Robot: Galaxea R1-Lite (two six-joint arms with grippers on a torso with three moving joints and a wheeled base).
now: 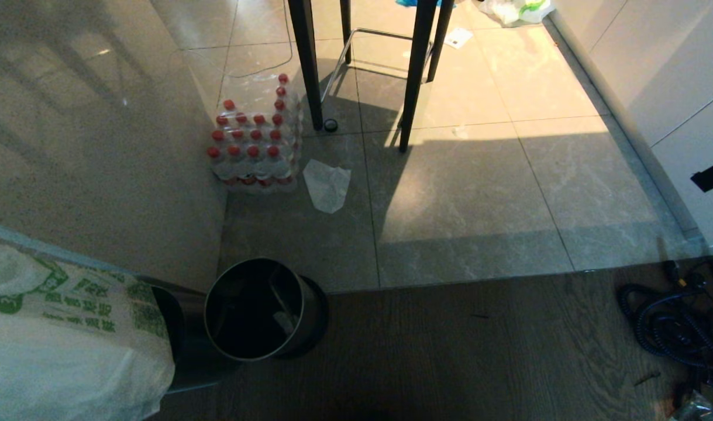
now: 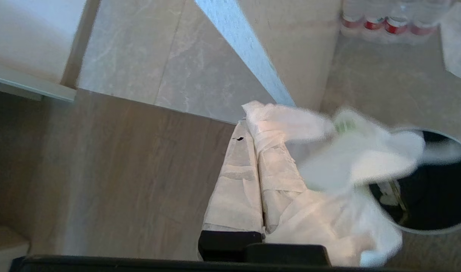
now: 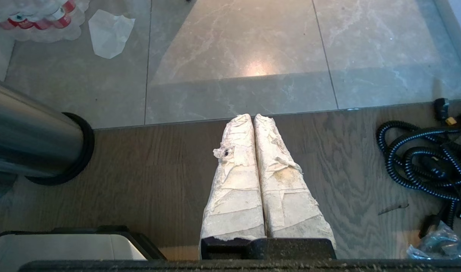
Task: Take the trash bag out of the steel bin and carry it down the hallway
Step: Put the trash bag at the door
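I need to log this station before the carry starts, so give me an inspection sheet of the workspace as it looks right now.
Surface: wood-look floor near the robot, meeting glossy grey tiles beyond.
Job's things: trash bag is out of the steel bin, lifted at the robot's left; bin upright, a few scraps inside.
Clutter: pack of red-capped bottles against the wall; clear plastic sheet beside it; crumpled bags at the far edge.
Grippers: left end effector shut on the trash bag; right end effector shut, holding nothing, over the wood floor.
Cables: coiled black cable on the floor at the right.
Surroundings: black chair legs, cream wall, white cabinets.
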